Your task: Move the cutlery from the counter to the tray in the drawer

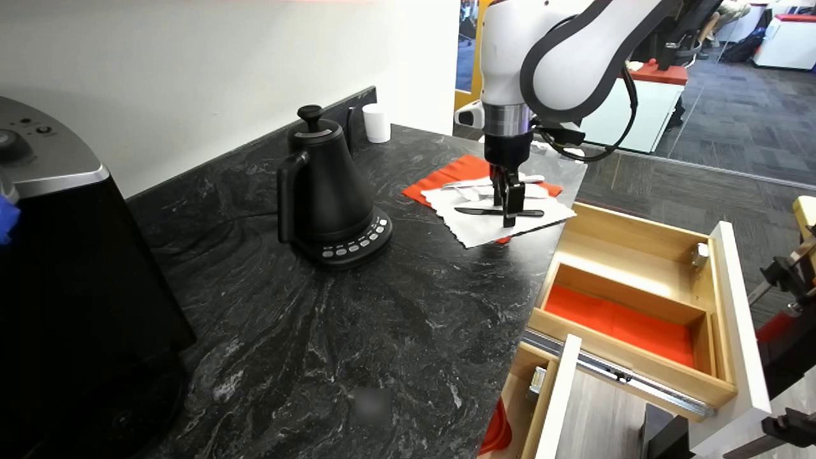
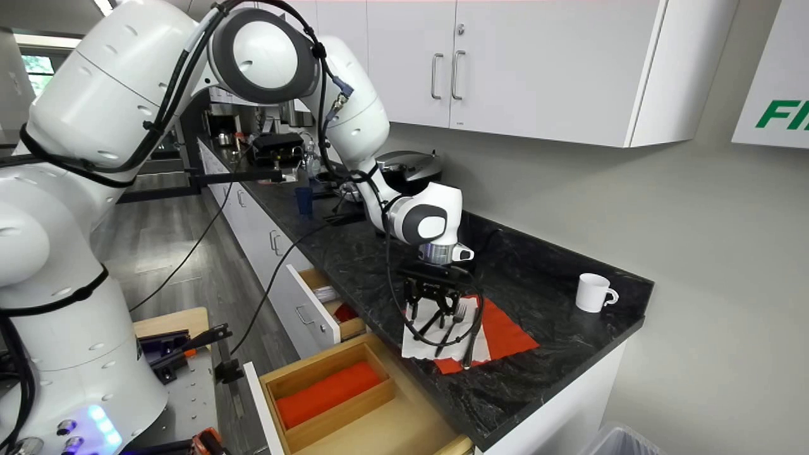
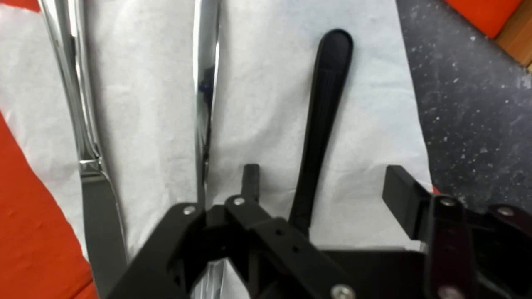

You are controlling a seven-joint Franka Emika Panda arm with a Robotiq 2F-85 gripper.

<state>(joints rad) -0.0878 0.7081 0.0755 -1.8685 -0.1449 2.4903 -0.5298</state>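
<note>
The cutlery lies on a white napkin on the dark counter (image 1: 319, 357). In the wrist view it is a black-handled utensil (image 3: 326, 95), a silver utensil (image 3: 204, 83) left of it, and a silver knife (image 3: 102, 224) further left. In an exterior view the middle one is a fork (image 2: 450, 328). My gripper (image 3: 326, 187) is open and empty, its fingers either side of the black utensil, whose lower end is hidden behind the gripper. Both exterior views show the gripper (image 1: 503, 205) (image 2: 433, 309) low over the napkin. The tray (image 1: 628, 297) (image 2: 344, 407), with a red floor, sits in the open drawer (image 1: 644, 258).
The white napkin (image 1: 456, 226) lies on a red napkin (image 2: 505, 332). A black kettle (image 1: 331, 185) and a white mug (image 1: 377, 123) stand on the counter. A neighbouring drawer (image 1: 564, 395) is partly open. A cable (image 2: 393, 291) hangs in a loop by the gripper.
</note>
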